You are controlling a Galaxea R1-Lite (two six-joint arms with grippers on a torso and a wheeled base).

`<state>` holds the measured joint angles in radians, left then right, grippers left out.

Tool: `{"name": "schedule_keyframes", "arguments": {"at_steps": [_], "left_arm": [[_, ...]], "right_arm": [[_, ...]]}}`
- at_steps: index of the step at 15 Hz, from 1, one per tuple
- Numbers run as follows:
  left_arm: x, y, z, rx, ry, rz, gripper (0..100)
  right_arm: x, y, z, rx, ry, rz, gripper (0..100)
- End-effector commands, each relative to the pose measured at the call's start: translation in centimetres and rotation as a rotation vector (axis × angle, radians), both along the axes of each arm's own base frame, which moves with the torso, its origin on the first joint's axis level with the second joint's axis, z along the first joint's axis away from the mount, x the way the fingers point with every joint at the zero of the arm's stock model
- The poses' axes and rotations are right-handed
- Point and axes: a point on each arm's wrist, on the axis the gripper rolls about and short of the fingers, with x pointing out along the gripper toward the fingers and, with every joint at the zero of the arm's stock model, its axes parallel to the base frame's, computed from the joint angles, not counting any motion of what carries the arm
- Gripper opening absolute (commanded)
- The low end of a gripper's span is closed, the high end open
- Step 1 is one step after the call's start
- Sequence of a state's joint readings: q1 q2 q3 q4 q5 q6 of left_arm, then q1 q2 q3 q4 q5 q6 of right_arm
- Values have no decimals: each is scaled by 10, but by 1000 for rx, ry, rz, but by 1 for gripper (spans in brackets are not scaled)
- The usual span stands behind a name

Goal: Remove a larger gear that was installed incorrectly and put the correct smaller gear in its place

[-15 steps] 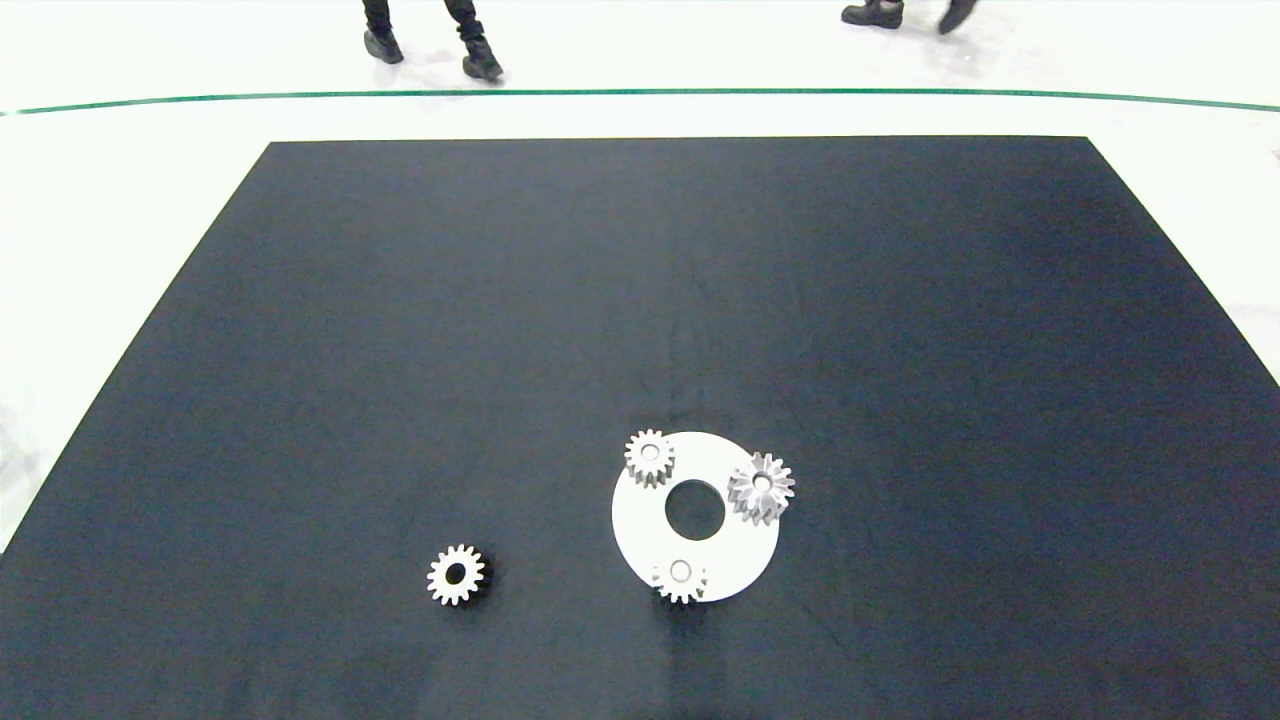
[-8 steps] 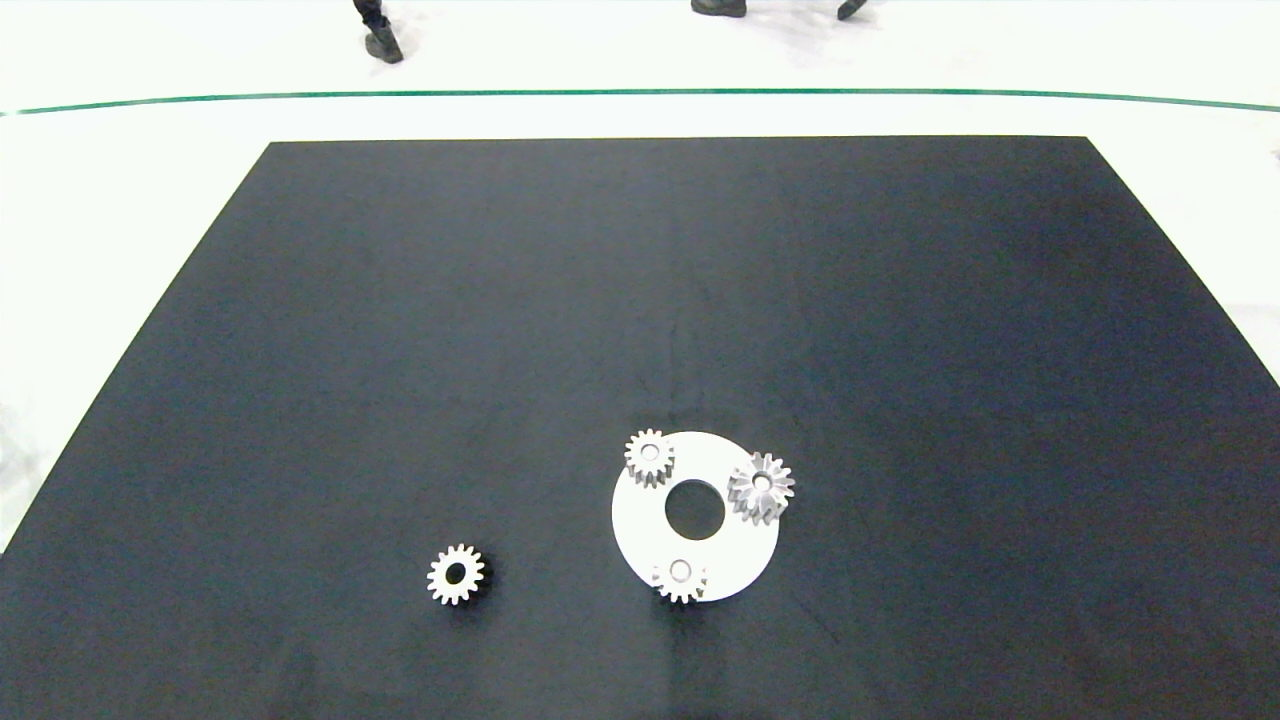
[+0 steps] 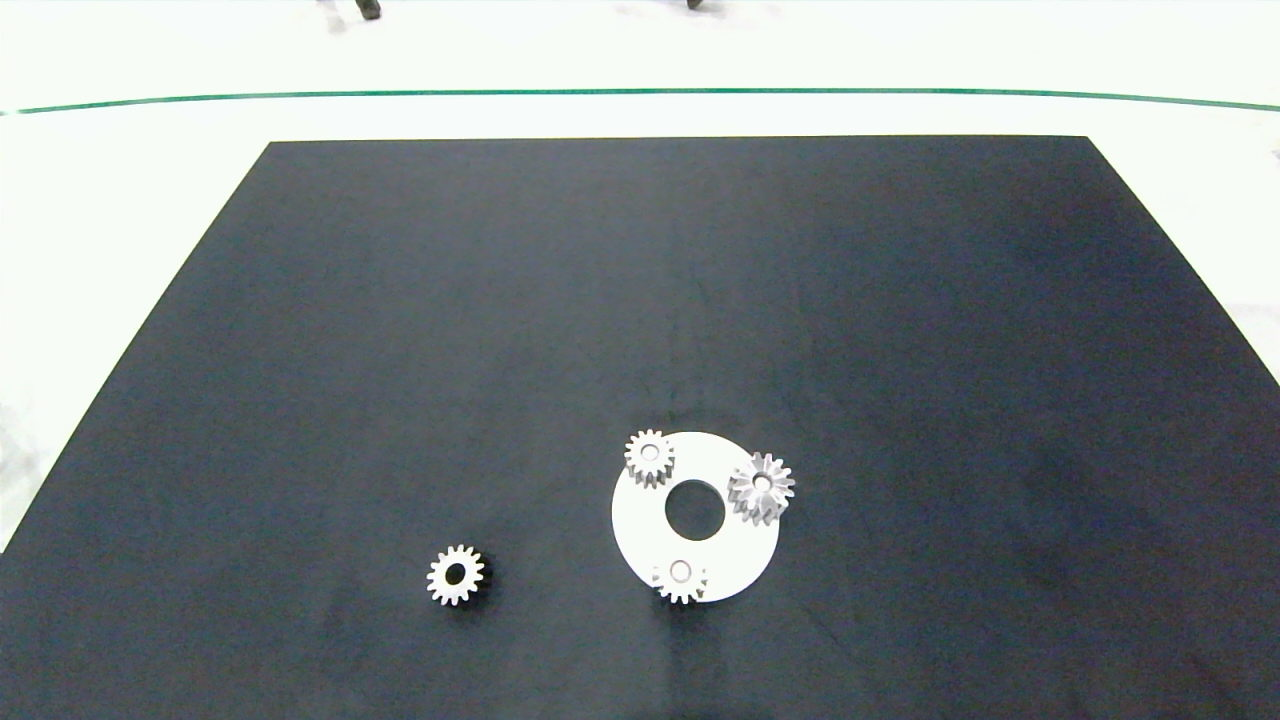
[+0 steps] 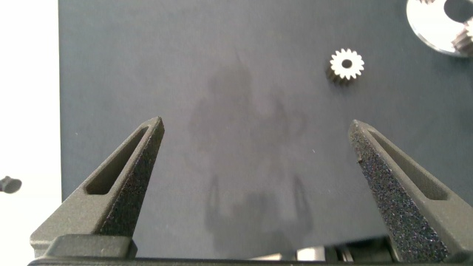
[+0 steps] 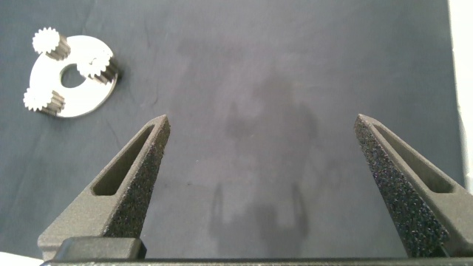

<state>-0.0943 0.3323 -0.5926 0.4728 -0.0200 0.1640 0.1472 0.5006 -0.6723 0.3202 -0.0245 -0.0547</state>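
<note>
The larger gear, spiky and tall, sits on the right edge of a white ring plate near the mat's front centre. Two small gears also stand on the plate. The smaller gear lies loose on the mat, left of the plate. Neither arm shows in the head view. My left gripper hangs open over bare mat, well apart from the smaller gear. My right gripper is open and empty too, far from the plate and the larger gear.
A black mat covers the table, with white floor and a green line beyond it. A shoe shows at the top edge. The mat's pale side border shows in the left wrist view.
The shoes beyond the table have moved left and mostly out of view. Gears and plate have not moved.
</note>
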Motion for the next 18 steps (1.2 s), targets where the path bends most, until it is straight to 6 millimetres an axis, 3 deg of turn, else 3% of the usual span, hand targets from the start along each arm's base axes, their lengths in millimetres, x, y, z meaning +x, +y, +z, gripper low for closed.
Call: {"name": "schedule_keyframes", "arguments": {"at_steps": [1,5,7,18], "left_arm": [[15,-1,15,7,72,-5,100],[24,-2,17,9,112,-8,100],[25,-2,16,8,119,-27,100],[30,-3,16,4,146,-37,100]], "right_arm": [[56,11,18,-28,167,57,100],[111,30,21,-61,323,138,100],[129,40,19,-101,365,190,100],[184,88,6,-301,463,379,100]]}}
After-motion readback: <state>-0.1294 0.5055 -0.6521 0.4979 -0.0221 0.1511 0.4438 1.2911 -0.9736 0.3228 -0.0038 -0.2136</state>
